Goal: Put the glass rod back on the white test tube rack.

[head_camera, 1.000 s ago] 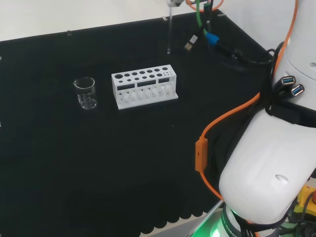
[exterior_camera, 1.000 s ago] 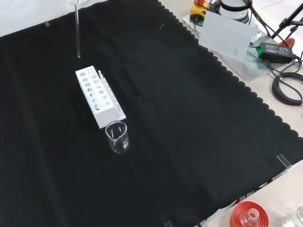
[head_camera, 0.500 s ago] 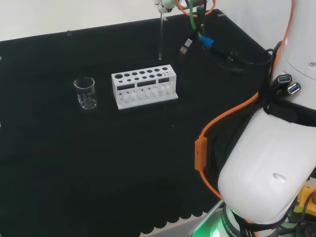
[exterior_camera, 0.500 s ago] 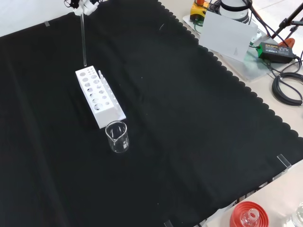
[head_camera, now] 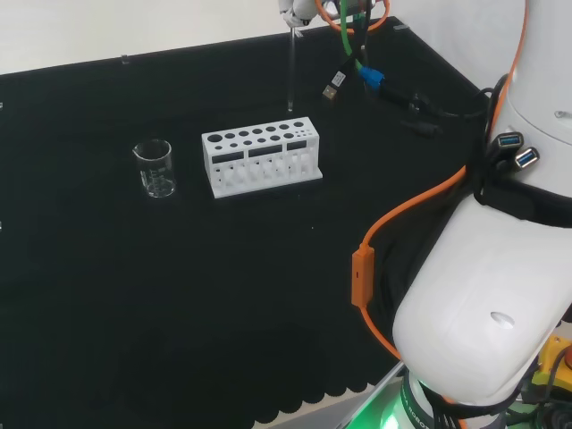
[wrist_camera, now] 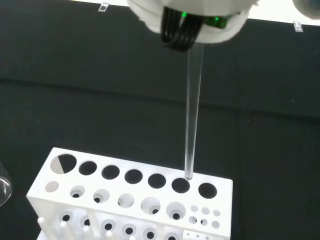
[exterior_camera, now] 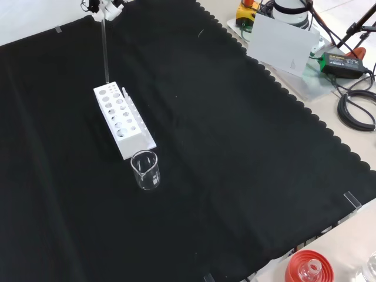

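The fingers point(exterior_camera: 104, 8) show at the top edge of the front view as small white and black parts, and they pinch the upper end of the glass rod point(exterior_camera: 105, 50). In the wrist view a blurred white part of the hand point(wrist_camera: 190, 17) is close to the camera and the rod comes out from under it. In the head view the hand point(head_camera: 299, 11) is at the top edge, again with the rod below it.

The glass rod is a thin clear stick. It hangs upright, almost vertical. Its lower end is just above the white test tube rack point(exterior_camera: 120, 117). In the wrist view the tip stands at the rim of one large round hole in the back row, the second hole from one end of the rack; if it touches the rim or is a little above, I cannot tell.

The rack is a long white block with rows of big holes, smaller holes, and short pegs along one side. It stands on the table point(exterior_camera: 235, 153), which carries a black cloth with a scalloped edge. A small clear beaker point(exterior_camera: 145, 170) stands upright near one short end of the rack, apart from it.

Beyond the cloth, at the right of the front view, lie black cables point(exterior_camera: 355, 108) and a grey plate point(exterior_camera: 281, 42). At the lower edge is a red ribbed ring point(exterior_camera: 308, 267).
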